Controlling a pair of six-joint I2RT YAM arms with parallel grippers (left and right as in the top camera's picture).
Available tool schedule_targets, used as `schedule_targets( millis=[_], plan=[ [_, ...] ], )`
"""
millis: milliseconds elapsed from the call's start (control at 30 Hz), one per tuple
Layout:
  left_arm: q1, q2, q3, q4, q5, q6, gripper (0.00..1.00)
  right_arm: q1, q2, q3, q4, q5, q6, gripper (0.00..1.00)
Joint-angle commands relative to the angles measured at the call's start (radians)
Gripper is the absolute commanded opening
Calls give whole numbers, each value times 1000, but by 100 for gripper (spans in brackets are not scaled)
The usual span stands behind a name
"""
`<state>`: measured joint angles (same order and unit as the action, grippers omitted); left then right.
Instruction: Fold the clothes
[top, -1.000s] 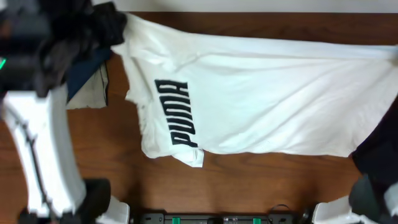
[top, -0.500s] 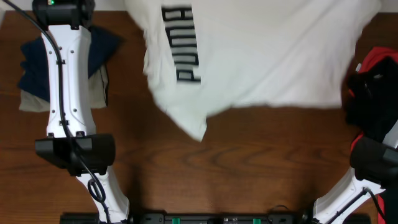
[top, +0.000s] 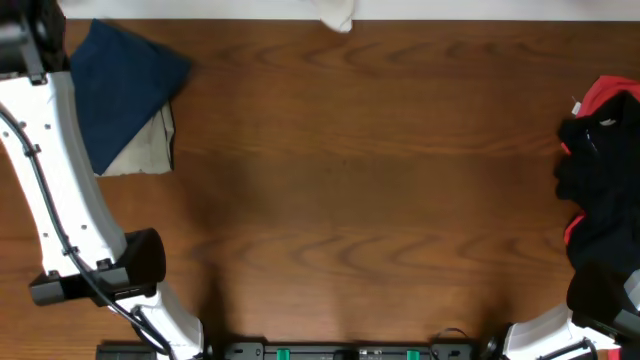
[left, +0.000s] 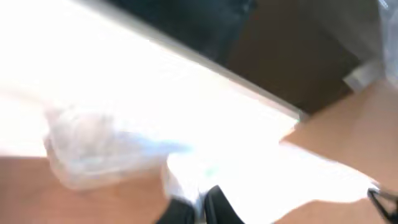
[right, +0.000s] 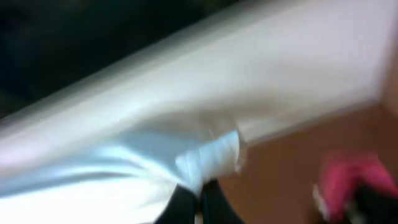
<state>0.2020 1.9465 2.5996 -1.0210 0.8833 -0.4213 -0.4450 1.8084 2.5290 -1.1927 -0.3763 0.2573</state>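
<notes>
The T-shirt (top: 336, 12) is almost wholly out of the overhead view: only a small white fold of it shows at the far edge of the counter (top: 380, 200), about at the middle, hanging over the pale strip beyond the wood. Both wrist views are badly blurred, but each shows white cloth filling most of the picture. In the left wrist view the T-shirt (left: 186, 118) runs down into the left fingers (left: 217, 208), which are pressed together on a bunch of the fabric. In the right wrist view the T-shirt (right: 205, 155) gathers in the same way into the right fingers (right: 180, 208), also pinched together on it.

The counter is dark brown wood with a strong grain, and its whole middle is bare. At the far left corner lies a navy folded garment (top: 125, 90) on top of a beige folded garment (top: 150, 155), whose edge shows below and to the right of the navy one. The white left arm (top: 55, 200) rises along the left edge, past those garments. At the right edge sits a black and red mass (top: 600, 170); whether it is cloth or part of the right arm cannot be told. A pinkish-red blur (right: 354, 180) shows low on the right in the right wrist view.

Behind the cloth both wrist views show a dark room background crossed by a pale band, too smeared to make out.
</notes>
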Motion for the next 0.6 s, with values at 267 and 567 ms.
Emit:
schedule_targets(
  millis=[267, 567],
  plan=[
    [-101, 60, -379, -599, -350, 504, 7, -6, 195, -336, -387, 315, -140, 1],
    [-154, 54, -977, -564, -350, 560, 6, -20, 195, -759, -397, 414, -140, 1]
  ],
)
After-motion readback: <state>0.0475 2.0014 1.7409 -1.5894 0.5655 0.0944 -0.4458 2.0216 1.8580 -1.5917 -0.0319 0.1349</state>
